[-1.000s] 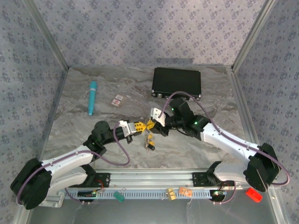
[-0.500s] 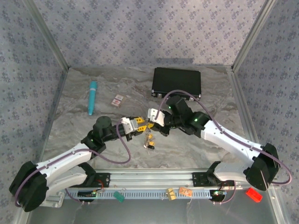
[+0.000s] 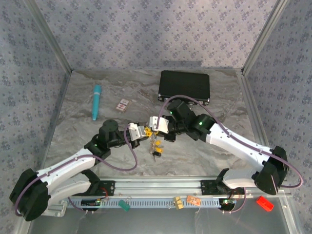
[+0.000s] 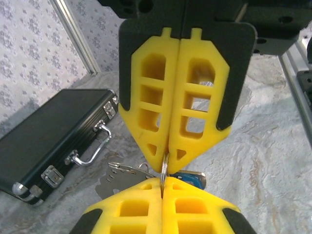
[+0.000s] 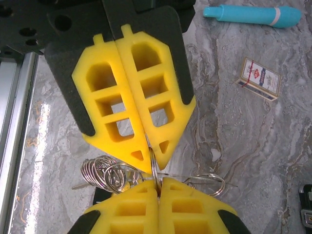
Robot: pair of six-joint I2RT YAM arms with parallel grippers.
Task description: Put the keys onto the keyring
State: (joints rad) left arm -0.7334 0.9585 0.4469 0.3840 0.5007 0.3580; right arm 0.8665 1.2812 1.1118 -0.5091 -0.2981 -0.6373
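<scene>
The left end effector (image 4: 162, 186) and right end effector (image 5: 158, 186) pinch the keyring (image 4: 164, 168); threading likely needs its coil spread.

Top camera looks down from behind onto the whole tabletop (image 3: 78, 126); left wrist camera sits close behind left gripper (image 4: 162, 186) facing right gripper (image 4: 169, 158), right wrist the reverse, sharing the keyring (image 5: 154, 168)

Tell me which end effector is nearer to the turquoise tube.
Left. The left end effector is down and right of the turquoise tube in the top view; the right end effector, meeting it on the keyring, lies farther right.
</scene>
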